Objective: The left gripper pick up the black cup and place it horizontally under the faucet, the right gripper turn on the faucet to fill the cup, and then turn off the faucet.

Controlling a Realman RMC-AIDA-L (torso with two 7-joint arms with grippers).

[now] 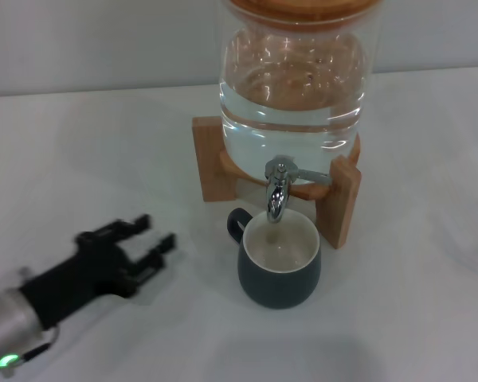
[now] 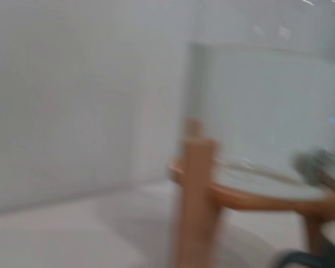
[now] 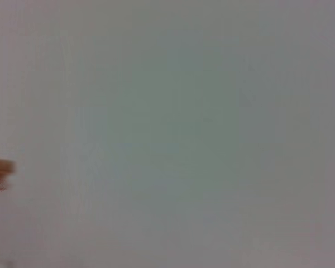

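The head view looks down and forward from above onto the white table [image 1: 80, 159], taking in the glass water jar [image 1: 295, 87] on its wooden stand [image 1: 338, 203]; every place here is given from that jar. The left wrist view sits low, near table level, beside the jar [image 2: 268, 106], facing its wall and one upright post of the stand [image 2: 196, 195]. Both views share jar and stand. The right wrist view faces a plain pale surface, with only a sliver of wood [image 3: 0, 170] at its edge.
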